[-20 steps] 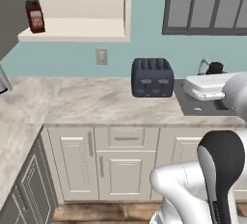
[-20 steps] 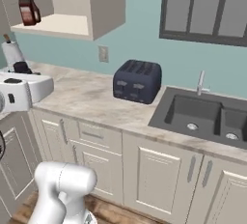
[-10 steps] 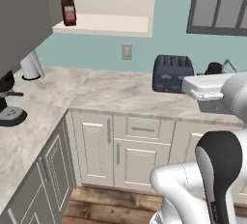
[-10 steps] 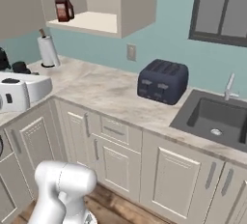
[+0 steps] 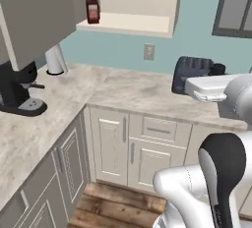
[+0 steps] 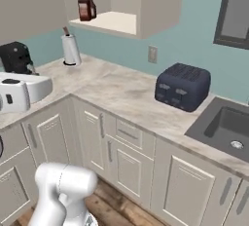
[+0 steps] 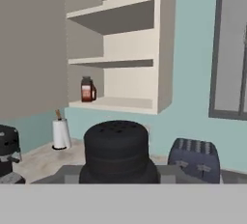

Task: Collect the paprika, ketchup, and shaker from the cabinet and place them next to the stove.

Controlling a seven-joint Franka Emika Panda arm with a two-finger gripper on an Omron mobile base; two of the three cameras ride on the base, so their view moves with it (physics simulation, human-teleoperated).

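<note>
Shift since earlier: the whole scene has slid right in both base views, so the camera has moved, not the things; the coffee machine (image 5: pixel 17 89) and the paper towel roll (image 5: pixel 55 60) have come into sight at the left.
Hidden: the neighbouring upper cabinet covers the left end of the cabinet (image 5: pixel 142 6), so nothing behind it can be read. The window (image 5: pixel 236 6) is cut off by the frame edge.
Gripper: the gripper (image 7: pixel 116 170) sits at the bottom of the hand view, closed on the shaker (image 7: pixel 116 143); its fingers are hard to tell from the dark shape between them.
Shaker: black, stubby and round, with a dotted top, very close to the hand camera and blocking the counter behind it.
Ketchup: the ketchup (image 5: pixel 92 8) is a small dark red-brown bottle with a dark cap and pale label, upright at the left end of the lowest cabinet shelf, near the front edge.
Counter: the pale marbled counter (image 5: pixel 123 92) runs round a corner; the dark toaster (image 5: pixel 194 72) stands on it under the cabinet's right end, with the sink (image 6: pixel 228 127) just beyond.
Room: teal wall with an outlet (image 5: pixel 148 51), cream lower cupboards, wooden floor (image 5: pixel 118 205).
</note>
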